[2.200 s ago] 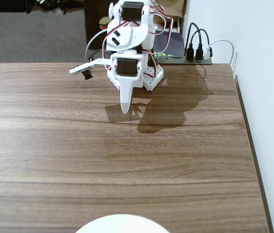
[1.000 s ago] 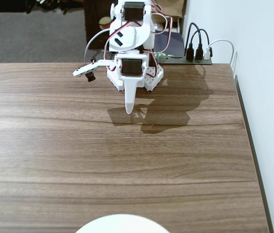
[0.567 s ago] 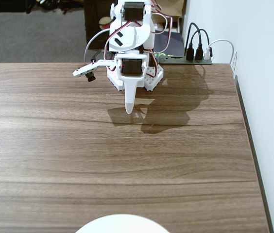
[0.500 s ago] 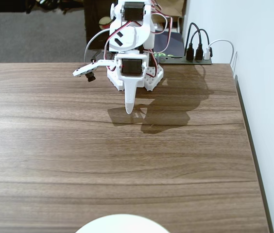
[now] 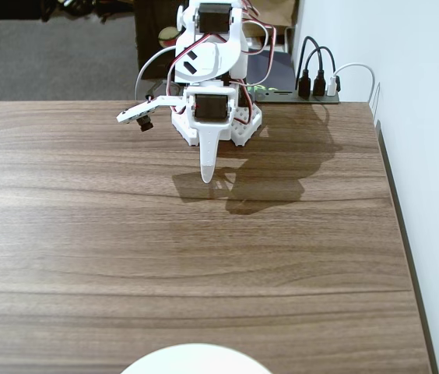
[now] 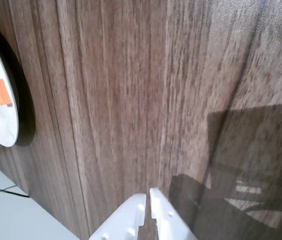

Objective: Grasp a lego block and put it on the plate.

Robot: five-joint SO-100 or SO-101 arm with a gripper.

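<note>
The white gripper (image 5: pixel 206 178) hangs folded back near the arm's base at the far edge of the table, tips pointing down, shut with nothing in it. In the wrist view the gripper (image 6: pixel 147 192) enters from the bottom edge, its two white fingers pressed together. The orange lego block (image 6: pixel 0 92) lies on the white plate (image 6: pixel 1 127) at the left edge of the wrist view, far from the gripper. In the fixed view only the plate's rim (image 5: pixel 196 355) shows at the bottom edge; the block is out of that frame.
Wooden table (image 5: pixel 204 257) spans the fixed view. Black cables and a USB hub (image 5: pixel 317 86) sit at the back right beside a white wall (image 5: pixel 430 156). A small camera bracket (image 5: pixel 135 114) sticks out left of the arm.
Over the first second the gripper shifted slightly to the right near the base; since then nothing has visibly moved.
</note>
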